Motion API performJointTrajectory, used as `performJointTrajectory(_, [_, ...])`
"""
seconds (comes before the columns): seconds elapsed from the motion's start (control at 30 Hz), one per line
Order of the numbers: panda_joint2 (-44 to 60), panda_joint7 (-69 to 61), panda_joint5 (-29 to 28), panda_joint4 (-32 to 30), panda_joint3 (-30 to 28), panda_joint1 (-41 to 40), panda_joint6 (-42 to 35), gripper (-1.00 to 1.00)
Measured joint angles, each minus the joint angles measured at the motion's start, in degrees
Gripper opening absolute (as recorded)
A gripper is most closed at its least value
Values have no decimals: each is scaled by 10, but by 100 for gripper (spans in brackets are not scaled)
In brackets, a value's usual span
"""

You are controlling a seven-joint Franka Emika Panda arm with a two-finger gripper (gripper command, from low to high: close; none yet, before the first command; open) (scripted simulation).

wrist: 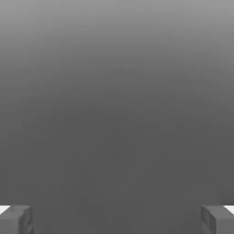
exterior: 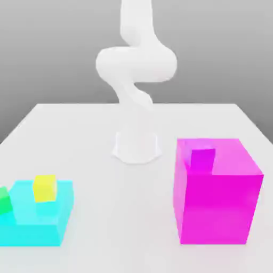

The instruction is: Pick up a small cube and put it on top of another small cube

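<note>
The yellow cube [exterior: 45,188] sits on the flat cyan block [exterior: 32,235], near that block's far edge. The green cube [exterior: 4,201] is beside it on the same block, close to the exterior view's left edge. A small purple cube [exterior: 202,159] rests on the big magenta block [exterior: 214,208]. I can't tell which small cube should be picked up. Both blocks stand on the near part of the white worktop [exterior: 128,213], one toward each side. The robot arm [exterior: 136,64] stands up behind them. The end effector [wrist: 117,220] has its two fingers wide apart, with nothing between them. The step now looks like reaching for a cube. It should go right over one, line up with two flat sides, and come straight down slowly. Bumping the green or yellow cube could knock its neighbour.
</note>
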Motion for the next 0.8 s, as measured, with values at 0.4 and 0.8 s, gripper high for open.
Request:
performJointTrajectory(0.4, [253,-56,24,72,34,65,33,0])
performJointTrajectory(0.8, [503,-70,-14,142,77,134,66,0])
